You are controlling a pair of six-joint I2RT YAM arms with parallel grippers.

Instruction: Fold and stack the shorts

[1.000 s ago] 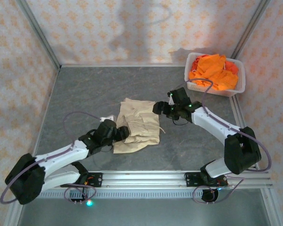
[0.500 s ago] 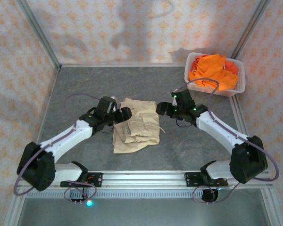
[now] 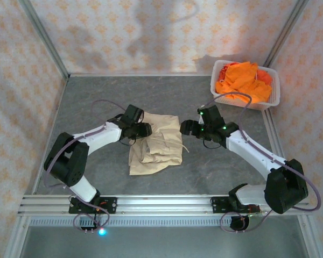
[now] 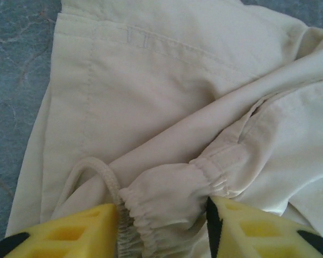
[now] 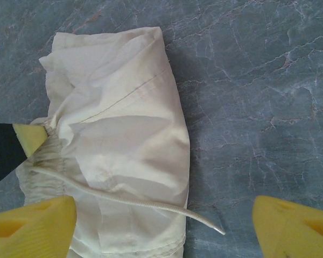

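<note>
The beige shorts (image 3: 156, 145) lie crumpled in the middle of the grey table. In the left wrist view the shorts (image 4: 177, 102) show their gathered waistband bunched between both yellow fingers (image 4: 64, 234), a drawstring (image 4: 97, 172) looping beside it. My left gripper (image 3: 142, 129) is closing on that waistband at the shorts' far-left corner. My right gripper (image 3: 184, 128) hangs open at the shorts' far-right edge. Its view shows the shorts (image 5: 124, 134) and the drawstring (image 5: 129, 199) trailing onto the table between its wide fingers (image 5: 32, 226). Orange shorts (image 3: 242, 78) are piled in the basket.
The white mesh basket (image 3: 278, 86) stands at the back right corner. Patterned walls close the table on three sides. A metal rail (image 3: 161, 201) runs along the near edge. Bare table lies left of and behind the beige shorts.
My left arm swung from the shorts' near-left side up to their far-left corner, and its jaws are closing onto the waistband. The right gripper drifted slightly right and stayed open.
</note>
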